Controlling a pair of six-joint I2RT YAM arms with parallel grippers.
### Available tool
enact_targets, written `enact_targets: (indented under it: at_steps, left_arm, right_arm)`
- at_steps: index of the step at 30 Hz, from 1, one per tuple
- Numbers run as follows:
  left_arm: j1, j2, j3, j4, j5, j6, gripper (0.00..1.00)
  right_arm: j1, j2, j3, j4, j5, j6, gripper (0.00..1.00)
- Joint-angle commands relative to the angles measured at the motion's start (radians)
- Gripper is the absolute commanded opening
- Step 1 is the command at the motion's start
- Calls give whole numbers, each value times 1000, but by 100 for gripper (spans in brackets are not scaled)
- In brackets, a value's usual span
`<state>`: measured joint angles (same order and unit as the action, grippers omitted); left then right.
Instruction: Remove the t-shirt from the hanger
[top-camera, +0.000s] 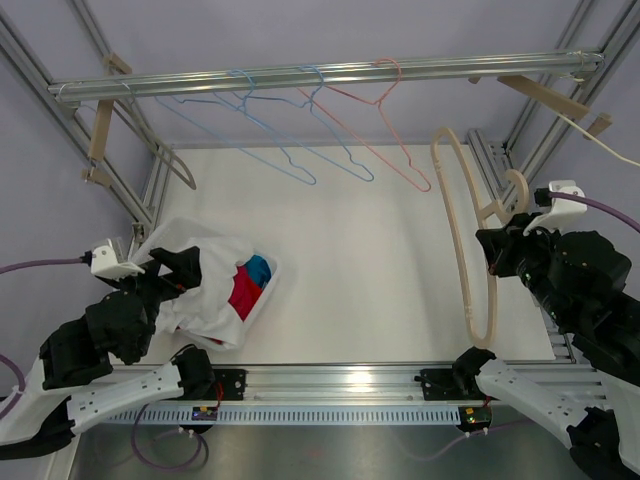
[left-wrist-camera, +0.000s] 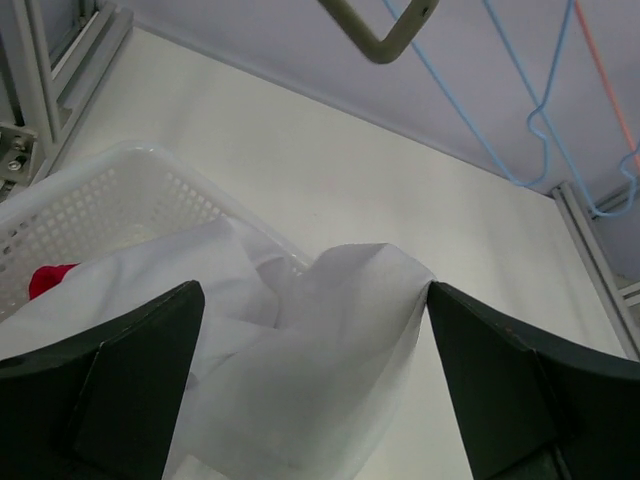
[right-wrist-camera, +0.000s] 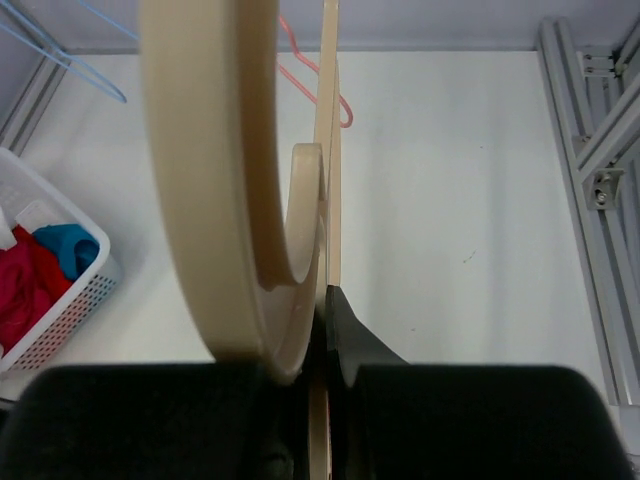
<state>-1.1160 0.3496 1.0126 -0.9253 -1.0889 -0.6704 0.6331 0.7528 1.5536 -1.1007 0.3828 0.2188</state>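
Note:
The white t-shirt (top-camera: 205, 295) lies crumpled over the near end of the white basket (top-camera: 268, 290) at the left, off the hanger. My left gripper (top-camera: 175, 268) hovers over it, open, its fingers wide apart either side of the cloth (left-wrist-camera: 310, 350); a fold touches the right finger (left-wrist-camera: 500, 380). My right gripper (top-camera: 500, 250) is shut on the bare beige wooden hanger (top-camera: 465, 250), held above the table at the right. In the right wrist view the hanger's curved arm (right-wrist-camera: 210, 200) rises from the closed gripper (right-wrist-camera: 327, 310).
Red and blue clothes (top-camera: 250, 285) lie in the basket, whose mesh wall shows in the left wrist view (left-wrist-camera: 120, 190). Blue and pink wire hangers (top-camera: 300, 140) hang from the rail (top-camera: 330, 75) at the back. Aluminium frame posts stand at both sides.

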Motion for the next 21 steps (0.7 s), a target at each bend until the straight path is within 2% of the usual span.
enact_targets:
  at_steps: [1, 4, 8, 11, 12, 13, 14, 18, 21]
  left_arm:
    - [-4, -64, -66, 5, -81, -11, 99]
    - [-4, -45, -78, -4, -86, 15, 99]
    - [-4, 23, -29, -41, -27, 9, 99]
    - [-5, 13, 29, -44, 157, -102, 99]
    - [-4, -4, 29, -14, 260, -133, 99]
    - [-5, -18, 21, 75, 302, -130, 99]
    - [-4, -29, 29, 89, 319, -141, 99]
    - [-18, -85, 90, 95, 295, -210, 99]
    - [-62, -129, 83, 10, 217, -305, 99]
  right_arm:
    - [8, 8, 23, 27, 138, -10, 0]
    - [8, 25, 10, 47, 235, -3, 0]
    - [8, 60, -7, 76, 268, -9, 0]
    - [8, 92, -18, 91, 257, -16, 0]
    - [8, 97, -21, 97, 245, -19, 0]
    - [8, 105, -27, 104, 240, -24, 0]
    - [8, 106, -29, 111, 235, -24, 0]
    - [8, 114, -27, 114, 229, -30, 0]
    - [8, 100, -24, 121, 220, -36, 0]
